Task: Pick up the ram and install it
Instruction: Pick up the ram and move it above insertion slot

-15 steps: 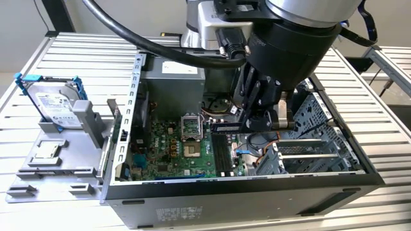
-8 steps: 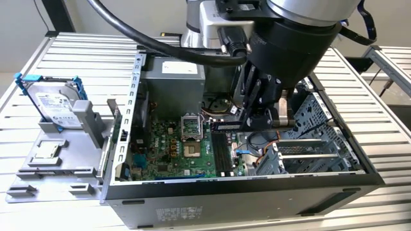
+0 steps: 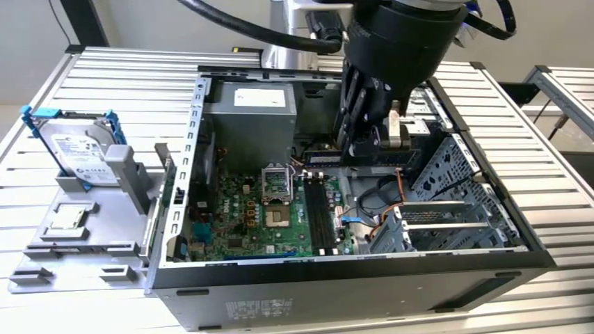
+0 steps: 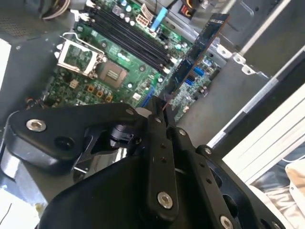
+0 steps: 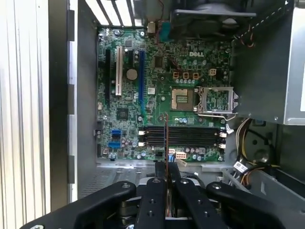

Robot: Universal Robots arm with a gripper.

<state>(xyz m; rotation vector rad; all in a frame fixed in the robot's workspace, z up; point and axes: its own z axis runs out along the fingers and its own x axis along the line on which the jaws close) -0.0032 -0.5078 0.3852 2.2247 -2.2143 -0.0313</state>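
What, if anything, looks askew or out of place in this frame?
The ram, clamped in the gripper, stands crosswise to the empty black slots, not in line with them. The processor socket's cover is flipped open.

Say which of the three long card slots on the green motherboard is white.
The middle card slot: white plastic, sitting between the black slot and the longer blue slot on the green motherboard.

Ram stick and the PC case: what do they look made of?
Ram: probably fibreglass circuit board, dark blue, matte; it shows as a thin, flat, rigid strip. Case: probably sheet steel, dull grey finish; folded edges and punched vent holes.
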